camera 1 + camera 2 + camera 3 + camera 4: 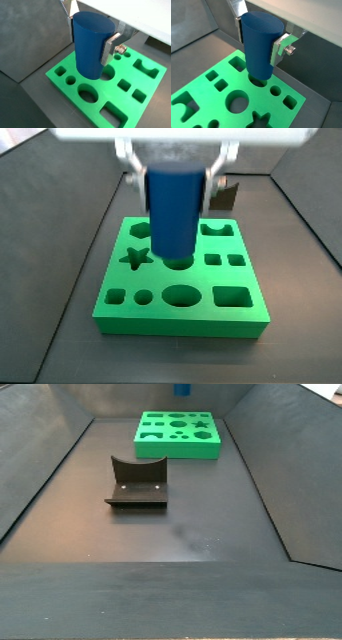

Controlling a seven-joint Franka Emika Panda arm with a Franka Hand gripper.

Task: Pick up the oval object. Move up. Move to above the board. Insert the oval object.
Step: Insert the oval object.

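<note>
The gripper (pixel 259 37) is clamped on the oval object (pixel 260 46), a smooth blue peg held upright between flat silver fingers (pixel 282 46). Its lower end is seen at a hole in the board (pixel 143 98), a thick green slab. The dark L-shaped fixture (pixel 138 483) is placed at the board's 7 o'clock in a side view, apart

On your dark floor (pixel 201 534) you have the board (pixel 178 446) lying flat at the far end and the fixture (pixel 136 484) standing nearer, well apart. The gripper (pixel 174 173) hangs over the board.
</note>
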